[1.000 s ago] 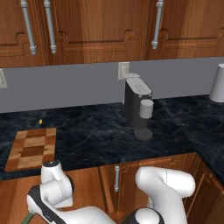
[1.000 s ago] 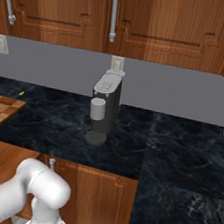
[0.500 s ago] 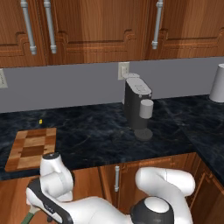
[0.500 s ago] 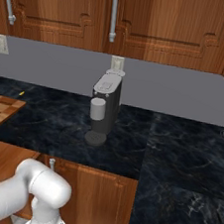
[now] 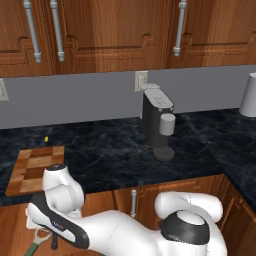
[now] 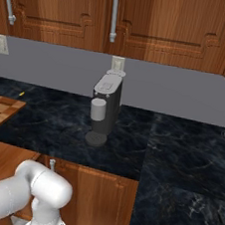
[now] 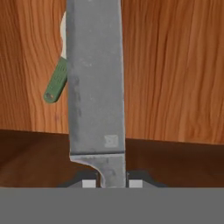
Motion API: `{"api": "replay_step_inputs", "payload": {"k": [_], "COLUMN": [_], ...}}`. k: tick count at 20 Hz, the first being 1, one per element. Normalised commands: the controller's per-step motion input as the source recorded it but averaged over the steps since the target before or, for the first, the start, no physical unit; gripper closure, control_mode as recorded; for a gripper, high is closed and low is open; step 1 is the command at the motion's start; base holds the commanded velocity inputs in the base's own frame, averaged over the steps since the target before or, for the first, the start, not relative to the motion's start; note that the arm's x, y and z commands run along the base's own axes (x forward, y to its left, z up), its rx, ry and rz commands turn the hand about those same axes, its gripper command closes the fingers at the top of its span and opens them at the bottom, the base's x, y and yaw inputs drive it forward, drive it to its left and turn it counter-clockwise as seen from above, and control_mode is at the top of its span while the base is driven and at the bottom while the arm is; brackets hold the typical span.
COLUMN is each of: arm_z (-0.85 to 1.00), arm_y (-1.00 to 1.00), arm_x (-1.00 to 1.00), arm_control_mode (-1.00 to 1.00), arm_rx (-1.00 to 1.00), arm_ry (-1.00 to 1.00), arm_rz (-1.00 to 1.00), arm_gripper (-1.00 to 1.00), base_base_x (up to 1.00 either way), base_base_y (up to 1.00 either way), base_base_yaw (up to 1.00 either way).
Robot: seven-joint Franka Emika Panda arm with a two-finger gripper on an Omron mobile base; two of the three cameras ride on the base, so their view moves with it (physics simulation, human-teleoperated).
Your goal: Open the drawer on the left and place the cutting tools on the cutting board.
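We see the end effector (image 7: 111, 181) clamped narrow on the knife (image 7: 95, 87), its two dark tips pressed against either side of the blade's base. The blade is flat, matte grey metal with faint speckling and a small square stamp near its heel; it runs straight away from the tips. Behind the blade, to its left in the hand view, lies the peeler (image 7: 57, 81): a slim handle of dull green with a rounded end, its pale head mostly hidden by the blade. Both sit over the smooth, reddish-brown grained wood of the open drawer (image 7: 175, 70).

In the left base view the arm reaches low at the left, where the green peeler handle shows at the bottom edge. Above it, on the dark, glossy marbled surface (image 5: 100, 150), rests the cutting board (image 5: 35, 167), a rectangular block checkered in light and dark browns, with nothing on it.
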Motion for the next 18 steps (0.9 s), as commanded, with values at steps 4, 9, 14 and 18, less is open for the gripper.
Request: {"api": "replay_step_inputs", "payload": {"k": [4,9,14,18], "arm_z": [0.32,0.68,0.79,0.58], "arm_y": [0.00,0.00,-0.04,-0.08], "arm_x": [-0.64,-0.25,0.25,0.74], "arm_control_mode": [-1.00,-1.00,-1.00,-1.00], "arm_rx": [0.00,0.00,0.00,0.00], "arm_ry": [0.02,-0.03,-0.07,-0.01], "arm_rz": [0.00,0.00,0.00,-0.02], "arm_gripper": [1.00,1.00,1.00,1.00], "base_base_x": [0.00,0.00,0.00,0.00], "base_base_y": [0.00,0.00,0.00,0.00], "base_base_yaw": [0.00,0.00,0.00,0.00]}}
